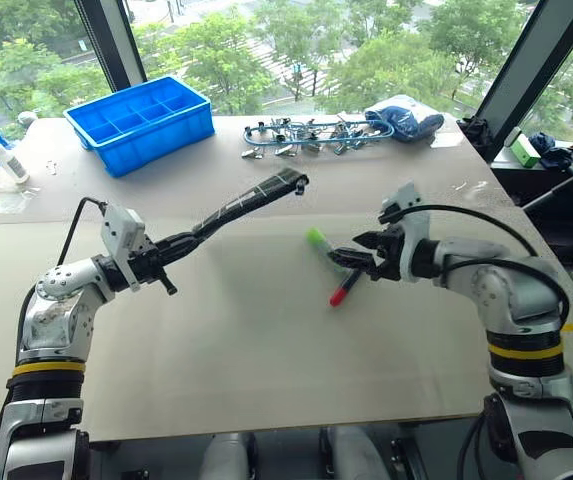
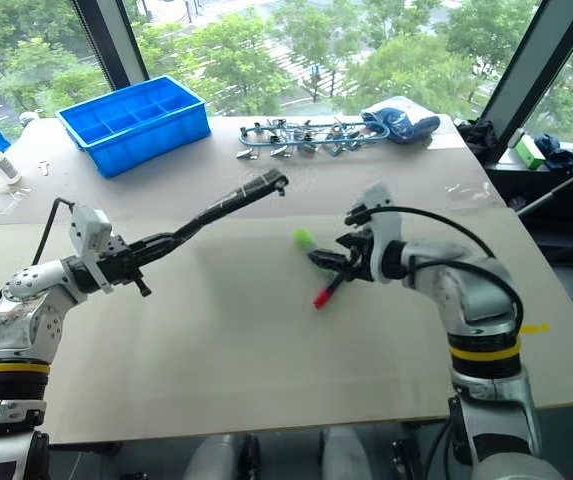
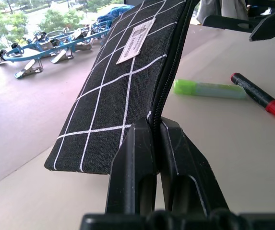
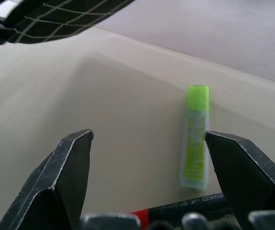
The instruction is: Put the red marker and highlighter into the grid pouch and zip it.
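The left gripper (image 3: pixel 159 143) sits closest to view, its two black fingers pinched tight on one end of the grid pouch (image 3: pixel 123 86), right along the zipper edge. The pouch is lifted clear of the table (image 1: pixel 216 340) and sticks out stiffly from the gripper, angled up and away toward the middle of the table, with its white label facing up on the far half. The zipper seam runs along the edge facing the right arm.

Beyond the pouch, the highlighter (image 4: pixel 195 139) and the red marker (image 1: pixel 345 290) lie flat on the tabletop, near each other but not inside anything. The highlighter's bright green cap points away from the robot; the marker lies just nearer the robot, its red cap toward the robot's left and its black barrel running under the right gripper.

The right gripper (image 4: pixel 149 143) hovers just above the two pens with its jaws spread wide and nothing between them. From the wrist view, the highlighter lies close beside one finger (image 4: pixel 243 167), and the marker crosses at the base of the fingers. The pouch's free end hangs well apart from this gripper, off to its left.

Farther back on the table stand a blue compartment bin (image 1: pixel 141 120), a tangle of metal clips (image 1: pixel 306 135) and a blue cloth bundle (image 1: pixel 406 120).
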`<state>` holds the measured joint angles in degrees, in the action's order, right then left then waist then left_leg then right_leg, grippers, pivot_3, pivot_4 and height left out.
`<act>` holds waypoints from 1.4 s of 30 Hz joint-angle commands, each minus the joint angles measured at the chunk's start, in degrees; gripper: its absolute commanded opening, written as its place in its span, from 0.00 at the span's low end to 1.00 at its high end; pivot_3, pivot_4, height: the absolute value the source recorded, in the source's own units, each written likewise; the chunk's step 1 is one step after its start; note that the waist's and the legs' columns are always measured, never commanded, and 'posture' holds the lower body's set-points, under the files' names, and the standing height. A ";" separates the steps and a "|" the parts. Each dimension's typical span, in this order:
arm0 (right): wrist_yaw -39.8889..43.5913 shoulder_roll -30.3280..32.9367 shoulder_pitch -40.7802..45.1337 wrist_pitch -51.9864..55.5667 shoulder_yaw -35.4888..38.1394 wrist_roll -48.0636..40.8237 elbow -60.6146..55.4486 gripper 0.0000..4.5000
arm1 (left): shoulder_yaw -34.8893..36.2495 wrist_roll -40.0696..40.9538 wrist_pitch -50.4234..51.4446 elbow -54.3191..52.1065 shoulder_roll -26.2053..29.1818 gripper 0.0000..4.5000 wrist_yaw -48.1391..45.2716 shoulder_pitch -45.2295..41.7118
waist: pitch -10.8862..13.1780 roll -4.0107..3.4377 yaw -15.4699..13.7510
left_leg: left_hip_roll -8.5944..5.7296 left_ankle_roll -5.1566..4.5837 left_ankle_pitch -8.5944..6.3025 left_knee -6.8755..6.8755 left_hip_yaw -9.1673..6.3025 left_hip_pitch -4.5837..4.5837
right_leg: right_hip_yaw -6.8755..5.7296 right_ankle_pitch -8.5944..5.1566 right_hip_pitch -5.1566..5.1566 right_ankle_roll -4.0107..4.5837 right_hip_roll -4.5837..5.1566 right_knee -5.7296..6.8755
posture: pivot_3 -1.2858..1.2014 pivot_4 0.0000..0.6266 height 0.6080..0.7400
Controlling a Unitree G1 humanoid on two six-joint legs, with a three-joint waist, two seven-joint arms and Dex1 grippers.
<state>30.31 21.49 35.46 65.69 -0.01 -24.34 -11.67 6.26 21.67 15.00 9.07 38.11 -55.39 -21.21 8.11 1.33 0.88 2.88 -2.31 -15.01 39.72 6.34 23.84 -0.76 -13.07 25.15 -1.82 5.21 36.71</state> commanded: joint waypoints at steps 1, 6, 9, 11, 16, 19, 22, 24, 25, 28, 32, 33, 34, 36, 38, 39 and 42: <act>-2.83 -0.67 1.65 -0.05 0.68 0.47 -0.21 0.91 | -0.31 -1.19 1.29 -4.41 1.14 0.00 1.30 0.33 | 0.00 0.00 -0.28 | -0.02 0.00 0.00 0.00 0.01 0.01 | 0.00 0.00 0.00 0.00 0.02 0.00 | 0.52 0.24 1.00; -3.15 -0.38 2.55 -1.81 -0.87 1.53 1.69 0.91 | -0.76 -0.82 4.80 -7.75 1.09 0.00 2.12 0.83 | 0.00 0.00 -0.34 | -0.04 -0.03 -0.02 0.01 0.00 0.01 | -0.02 0.00 -0.02 0.00 0.05 -0.03 | 0.52 0.24 1.00; -3.50 -0.59 2.67 -3.07 -1.88 2.40 2.88 0.91 | -0.36 -0.18 5.83 -8.22 0.63 0.00 2.44 0.59 | 0.00 0.00 -0.16 | -0.02 -0.03 -0.02 0.00 -0.02 0.01 | -0.01 0.00 -0.01 0.00 0.02 -0.02 | 0.52 0.24 1.00; -3.89 -1.06 2.65 -3.92 -2.56 2.95 3.65 0.91 | -0.21 0.07 6.32 -8.34 0.41 0.00 2.50 0.48 | 0.00 0.00 -0.15 | -0.02 -0.03 -0.02 -0.01 -0.02 0.00 | -0.01 0.00 -0.01 0.00 0.01 -0.03 | 0.52 0.24 1.00; -5.15 -3.01 3.64 -7.85 -5.40 5.82 7.59 0.91 | -0.53 -0.30 6.57 -8.10 0.23 0.00 2.24 0.40 | 0.00 0.00 -0.10 | -0.02 -0.03 -0.02 -0.01 -0.02 0.00 | -0.01 0.00 0.00 0.01 0.00 -0.02 | 0.52 0.24 1.00; -5.63 -4.64 5.29 -9.71 -6.00 6.82 10.84 0.91 | -0.75 -0.28 6.77 -8.13 -0.08 0.00 2.22 0.27 | 0.00 0.00 -0.08 | -0.02 -0.03 -0.01 -0.01 -0.01 0.00 | 0.00 0.00 0.00 0.01 0.01 -0.02 | 0.52 0.24 1.00; -5.65 -5.73 6.61 -12.03 -6.95 8.21 14.05 0.91 | -0.75 -0.18 6.96 -8.10 -0.42 0.00 2.30 0.04 | 0.00 0.00 -0.09 | -0.02 -0.02 -0.01 0.00 -0.01 0.00 | -0.01 0.00 0.00 0.01 0.01 -0.01 | 0.52 0.24 1.00; -5.53 -6.40 7.45 -13.67 -7.47 9.08 16.10 0.91 | -0.65 -0.18 6.98 -8.14 -0.54 0.00 2.33 0.07 | 0.00 0.00 -0.10 | -0.03 -0.02 -0.01 0.00 -0.01 0.00 | -0.01 0.00 -0.01 0.01 0.02 -0.01 | 0.52 0.24 1.00; -5.31 -6.61 7.72 -14.28 -7.62 9.36 16.73 0.91 | -0.61 -0.18 7.00 -8.17 -0.60 0.00 2.35 0.09 | 0.00 0.00 -0.10 | -0.03 -0.02 -0.01 0.00 0.00 0.00 | -0.01 0.00 -0.01 0.01 0.02 -0.01 | 0.52 0.24 1.00; -4.43 -7.05 8.11 -15.10 -7.67 9.37 17.45 0.86 | -0.54 -0.24 6.99 -8.22 -0.82 0.00 2.55 0.17 | 0.00 0.00 -0.10 | -0.02 0.06 0.03 0.00 0.00 0.00 | -0.02 0.00 -0.01 0.01 0.02 0.00 | 0.52 0.24 1.00; -2.49 -6.76 7.65 -15.83 -7.77 9.01 16.33 0.62 | -0.25 -0.13 7.05 -8.41 -1.10 0.00 3.00 0.32 | 0.00 -0.01 -0.07 | -0.02 0.06 0.04 -0.01 -0.01 0.01 | -0.01 0.00 0.00 0.01 0.01 0.01 | 0.52 0.24 1.00; -1.91 -6.63 7.57 -15.90 -7.78 8.83 15.97 0.54 | -0.17 -0.08 7.08 -8.48 -1.15 0.00 3.10 0.34 | 0.00 0.00 -0.07 | -0.02 0.06 0.04 0.00 -0.01 0.00 | -0.01 0.00 -0.01 0.01 0.01 0.01 | 0.52 0.24 1.00; -1.60 -6.57 7.57 -15.87 -7.76 8.82 15.73 0.45 | -0.09 -0.07 7.09 -8.52 -1.20 0.00 3.20 0.35 | 0.00 -0.01 -0.07 | -0.02 0.06 0.04 -0.01 -0.01 0.00 | -0.01 0.00 -0.01 0.01 0.01 0.01 | 0.52 0.24 1.00; -0.74 -6.50 7.60 -15.87 -7.83 8.70 15.18 0.30 | 0.04 -0.04 7.08 -8.52 -1.29 0.00 3.39 0.33 | 0.00 0.00 -0.07 | -0.02 0.06 0.03 -0.01 -0.01 0.01 | -0.01 0.00 -0.01 0.01 0.02 0.01 | 0.52 0.24 1.00; -0.24 -6.56 7.62 -15.77 -7.75 8.63 14.70 0.14 | 0.10 -0.03 7.04 -8.50 -1.34 0.00 3.53 0.31 | 0.00 -0.01 -0.07 | -0.02 0.05 0.03 -0.01 -0.01 0.01 | -0.01 0.00 -0.01 0.01 0.01 0.01 | 0.52 0.24 1.00; 0.07 -6.63 7.66 -15.72 -7.77 8.56 14.39 0.08 | 0.14 0.01 7.06 -8.47 -1.40 0.00 3.60 0.25 | 0.00 0.00 -0.07 | -0.02 0.05 0.03 -0.01 -0.01 0.01 | -0.01 0.00 -0.01 0.01 0.02 0.01 | 0.52 0.24 1.00; 0.36 -6.88 7.70 -15.53 -7.70 8.67 14.09 0.01 | 0.15 0.04 7.02 -8.42 -1.54 0.00 3.77 0.18 | 0.00 -0.01 -0.08 | -0.02 0.06 0.03 -0.01 -0.01 0.01 | -0.01 0.00 -0.01 0.01 0.01 0.01 | 0.52 0.24 1.00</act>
<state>30.00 14.75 42.12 51.28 -8.29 -14.81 4.83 5.10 20.53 22.18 2.67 36.60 -51.94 -20.24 8.11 1.32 0.80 2.86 -2.25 -14.97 39.71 6.32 23.85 -0.77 -13.08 25.14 -1.82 5.23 36.73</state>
